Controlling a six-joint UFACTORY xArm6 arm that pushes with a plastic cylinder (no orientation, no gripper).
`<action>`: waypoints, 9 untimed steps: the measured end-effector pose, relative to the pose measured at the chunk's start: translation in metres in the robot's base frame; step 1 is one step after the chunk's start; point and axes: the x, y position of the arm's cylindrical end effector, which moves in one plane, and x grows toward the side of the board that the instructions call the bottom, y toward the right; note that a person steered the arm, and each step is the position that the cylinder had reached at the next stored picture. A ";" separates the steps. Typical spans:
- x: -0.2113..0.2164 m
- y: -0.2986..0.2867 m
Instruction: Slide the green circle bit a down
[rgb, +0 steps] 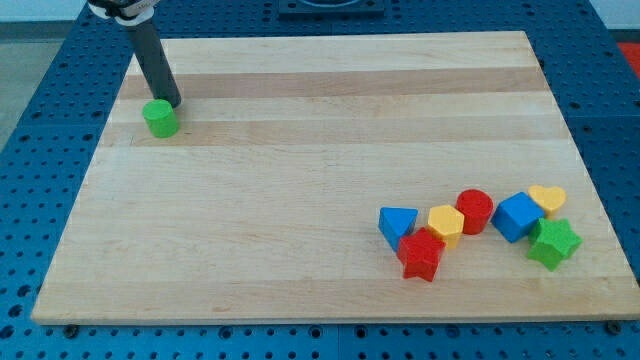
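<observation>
The green circle block (159, 118) sits near the top left corner of the wooden board (300, 180). My tip (173, 103) is at the end of the dark rod that comes down from the view's top left. The tip is just above and slightly right of the green circle, touching or nearly touching its upper edge.
A cluster of blocks lies at the lower right: a blue triangle (397, 223), a red star (421, 254), a yellow hexagon (446, 224), a red circle (475, 210), a blue cube (517, 216), a yellow heart (548, 198) and a green star (553, 243).
</observation>
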 end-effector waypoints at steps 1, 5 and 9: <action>0.005 0.013; 0.024 0.048; 0.092 0.038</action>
